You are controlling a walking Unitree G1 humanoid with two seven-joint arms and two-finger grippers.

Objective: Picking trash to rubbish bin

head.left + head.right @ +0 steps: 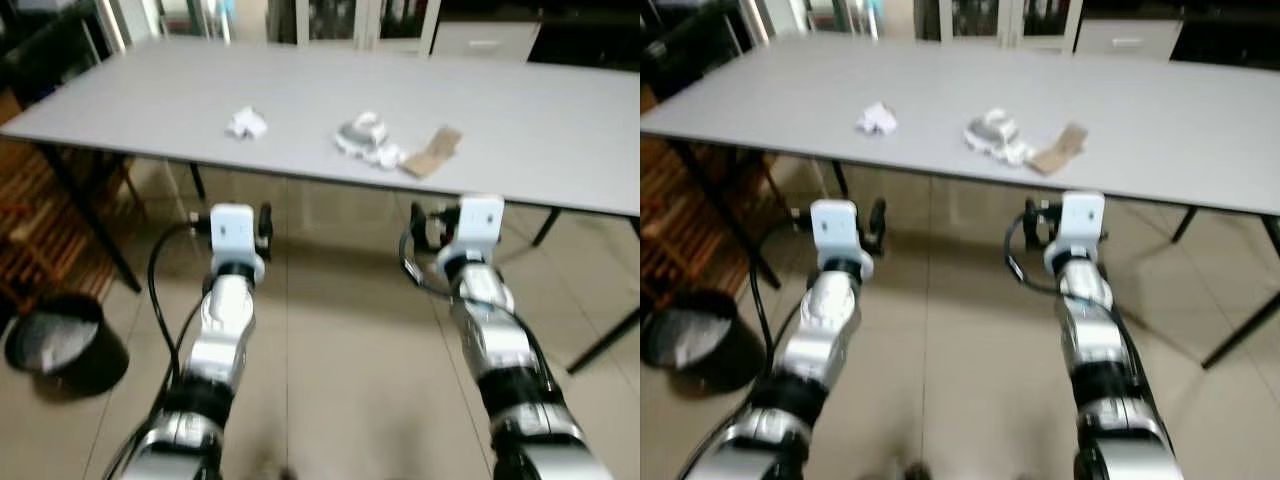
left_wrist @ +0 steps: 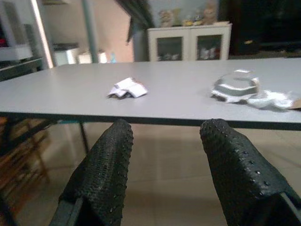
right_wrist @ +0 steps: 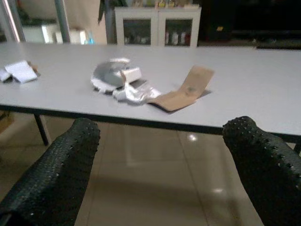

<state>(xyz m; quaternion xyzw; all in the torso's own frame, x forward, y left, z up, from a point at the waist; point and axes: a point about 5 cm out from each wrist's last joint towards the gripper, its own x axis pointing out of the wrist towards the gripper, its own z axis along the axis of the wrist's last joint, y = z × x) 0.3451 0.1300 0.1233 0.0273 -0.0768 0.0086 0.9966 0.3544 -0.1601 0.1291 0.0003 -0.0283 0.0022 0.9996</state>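
Bin (image 1: 62,345) sits on the floor off to the left. Left end effector (image 2: 164,176) is spread wide and empty, short of the worktop (image 1: 560,120) edge, crumpled white paper (image 1: 246,123) ahead. Right end effector (image 3: 164,174), also wide and empty, is nearer the foil-ish wad (image 1: 366,139) and brown card (image 1: 433,152), I think.

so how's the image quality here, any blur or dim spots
Both eye views are softly blurred, the white paper scrap and foil wrapper lacking detail; the wrist views are dimmer but sharper, with ceiling light glaring on the floor tile in the right wrist view.
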